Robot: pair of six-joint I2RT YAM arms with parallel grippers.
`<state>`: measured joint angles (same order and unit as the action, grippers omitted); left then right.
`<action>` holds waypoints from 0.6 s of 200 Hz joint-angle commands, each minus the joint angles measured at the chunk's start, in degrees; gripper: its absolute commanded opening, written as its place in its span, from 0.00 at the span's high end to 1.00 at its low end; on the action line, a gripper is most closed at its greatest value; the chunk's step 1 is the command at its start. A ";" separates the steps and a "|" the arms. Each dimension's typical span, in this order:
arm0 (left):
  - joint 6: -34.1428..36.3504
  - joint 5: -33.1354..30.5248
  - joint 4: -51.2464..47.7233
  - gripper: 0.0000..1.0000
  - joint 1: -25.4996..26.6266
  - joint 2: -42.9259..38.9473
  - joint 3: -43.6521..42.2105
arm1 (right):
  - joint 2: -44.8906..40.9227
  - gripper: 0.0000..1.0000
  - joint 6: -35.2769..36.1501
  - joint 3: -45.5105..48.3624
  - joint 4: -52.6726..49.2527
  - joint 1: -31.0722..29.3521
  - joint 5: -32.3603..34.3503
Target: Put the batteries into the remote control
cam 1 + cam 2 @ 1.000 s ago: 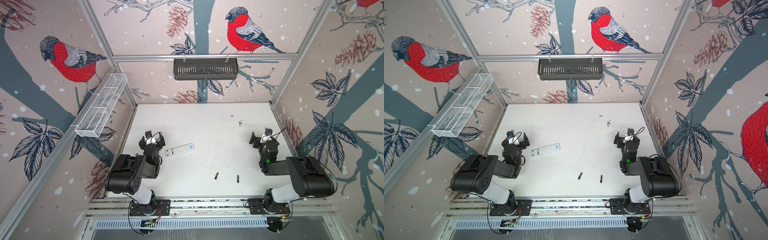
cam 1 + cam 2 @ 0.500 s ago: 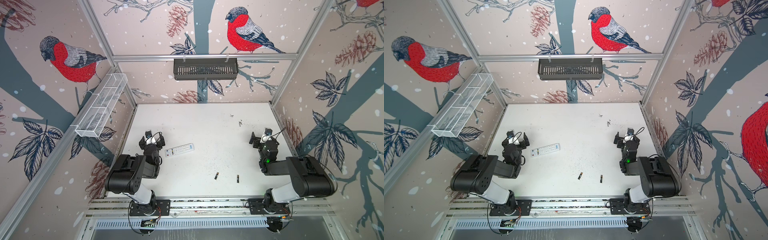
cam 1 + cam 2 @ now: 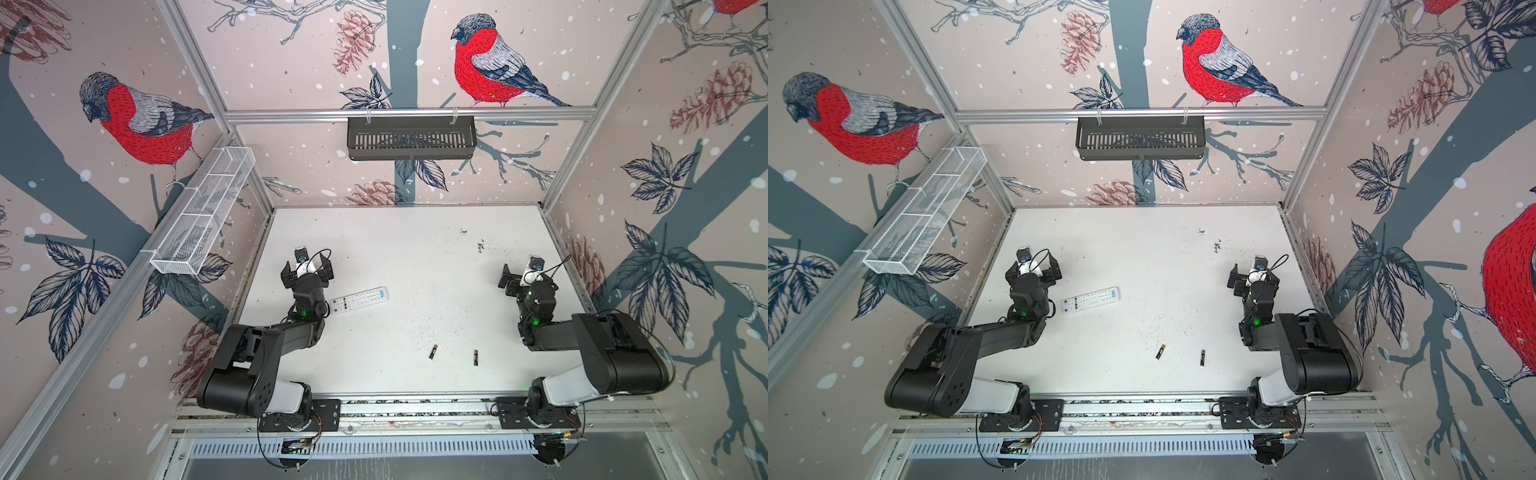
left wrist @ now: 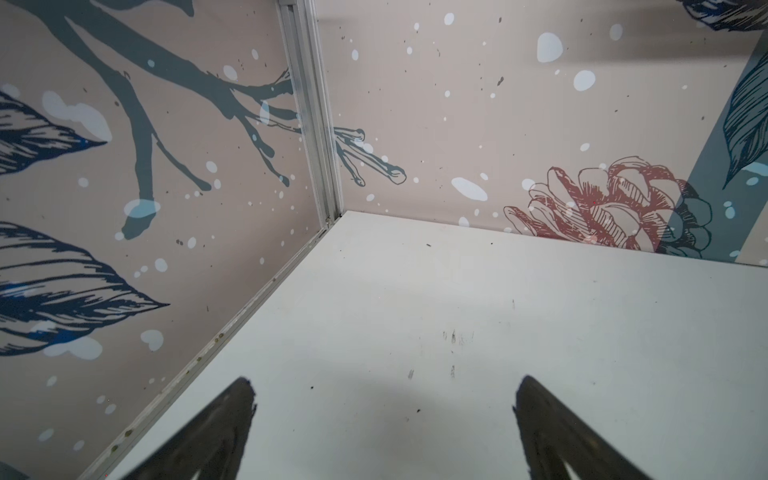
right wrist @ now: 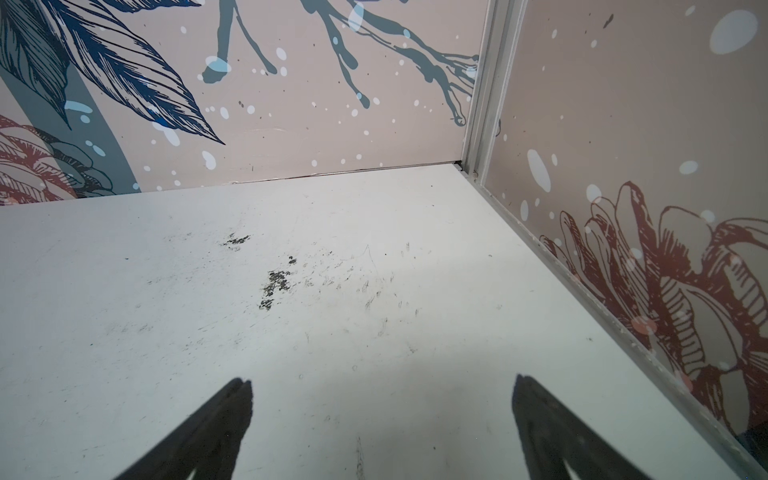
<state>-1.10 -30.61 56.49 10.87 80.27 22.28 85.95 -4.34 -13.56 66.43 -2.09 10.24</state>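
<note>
- Remote point(image 3: 360, 300): white, rows of pale buttons, a few coloured ones at one end, blue logo at the other.
- Batteries point(image 3: 433, 352): black, and there's a gold band on one end of each.
- Table point(image 3: 415, 249): white, peppered with dark specks.
- Walls point(image 3: 291, 62): dusty pink, with red-breasted birds, grey-blue branches, navy leaves, rust pine cones and white flecks.
- Arms point(image 3: 266, 345): black, each with a green light glowing.

Left and right jaws wide apart.
</note>
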 commanded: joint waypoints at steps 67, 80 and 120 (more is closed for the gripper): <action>-28.30 -22.65 -63.24 0.03 11.78 -3.14 27.57 | 0.05 0.00 0.38 -0.10 1.83 0.22 -0.19; -32.53 -21.55 -70.44 0.03 13.35 -3.66 30.01 | 0.41 0.00 0.40 -0.58 1.35 0.38 -0.57; -35.12 -10.43 -79.39 0.02 15.82 -7.33 29.76 | -0.08 0.00 0.51 -0.18 1.72 0.36 -0.78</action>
<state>-30.98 -47.09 -11.16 25.69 75.11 52.49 86.19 -4.34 -13.80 66.37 -1.69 9.96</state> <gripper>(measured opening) 0.976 0.995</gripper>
